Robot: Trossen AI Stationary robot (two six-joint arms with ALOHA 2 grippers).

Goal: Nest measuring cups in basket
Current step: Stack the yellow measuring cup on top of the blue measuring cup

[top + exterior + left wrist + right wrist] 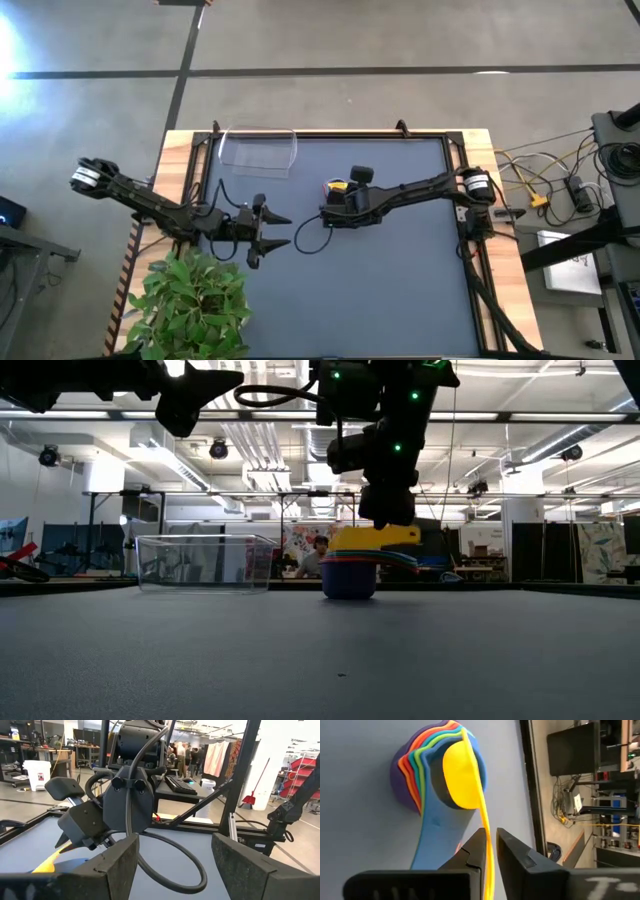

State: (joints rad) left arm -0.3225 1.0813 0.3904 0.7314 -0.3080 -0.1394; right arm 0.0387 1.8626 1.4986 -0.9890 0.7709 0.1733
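A nested stack of measuring cups stands on the dark table mat, purple outermost, then orange, red, teal, green and blue. It also shows in the low view. The yellow cup is at the top of the stack. My right gripper is above the stack, shut on the yellow cup. The clear basket stands empty on the mat at the far side, left of the stack. My left gripper is open and empty, left of the stack and nearer the table's near edge. My right gripper pinches the yellow cup's flat handle between its two fingers, about midway along it. The fingers come from above, pointing down. The yellow bowl sits at the mouth of the blue cup, on top of the stack.
A potted green plant stands at the table's near left corner, close to my left arm. The blue cup's long handle sticks out from the stack beside the fingers. A black cable loops above the mat between the two grippers.
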